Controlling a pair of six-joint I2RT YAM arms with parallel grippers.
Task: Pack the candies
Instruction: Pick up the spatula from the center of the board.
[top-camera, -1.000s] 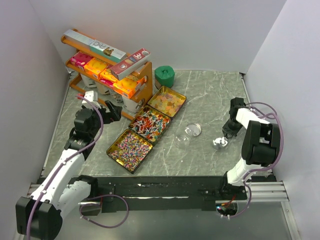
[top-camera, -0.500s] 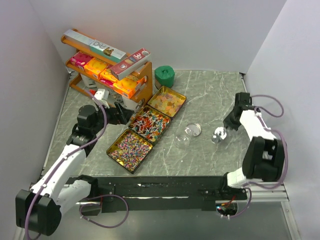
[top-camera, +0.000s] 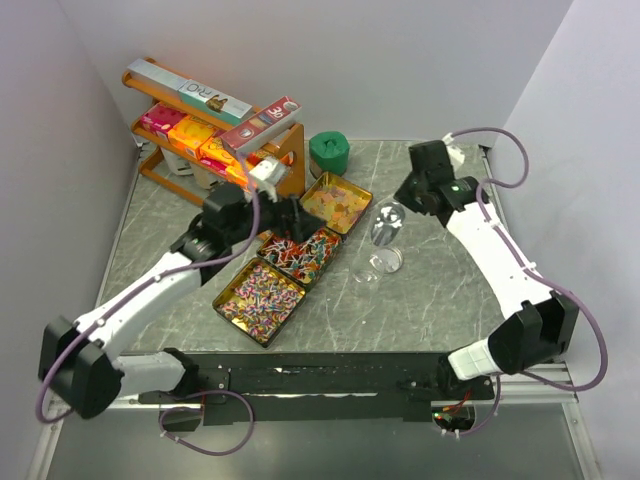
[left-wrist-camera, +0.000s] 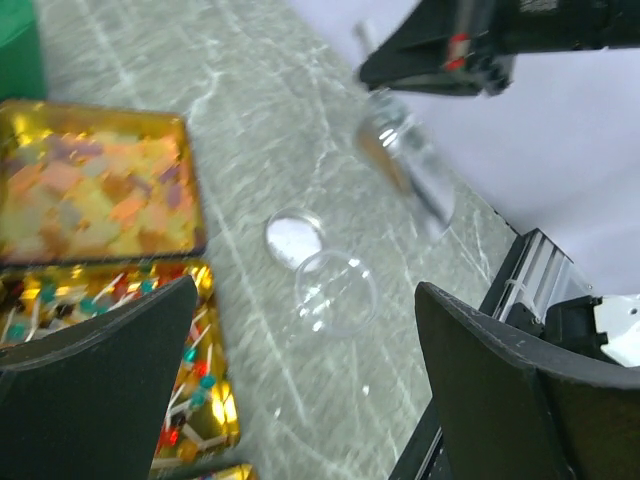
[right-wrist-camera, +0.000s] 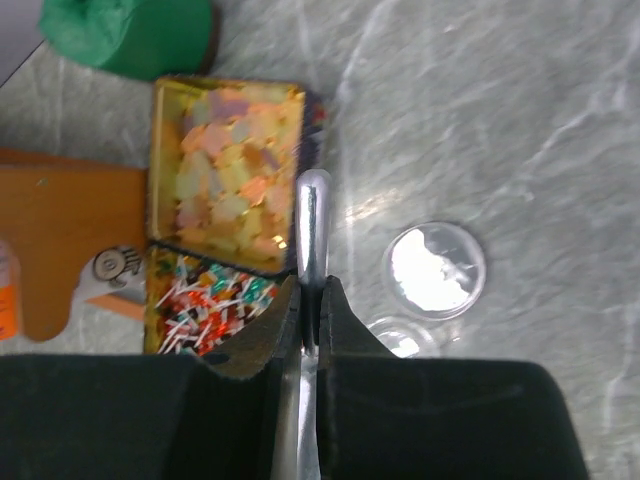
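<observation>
The right gripper (right-wrist-camera: 310, 292) is clenched on a metal scoop (right-wrist-camera: 312, 215), held off the counter (right-wrist-camera: 480, 120) beside the orange-yellow candies (right-wrist-camera: 232, 190) at upper left. The left gripper (left-wrist-camera: 305, 290) hangs released, jaws wide, near a clear dish (left-wrist-camera: 335, 292). All candies lie in three gold tins (top-camera: 350, 184), centre-left in the top view.
</observation>
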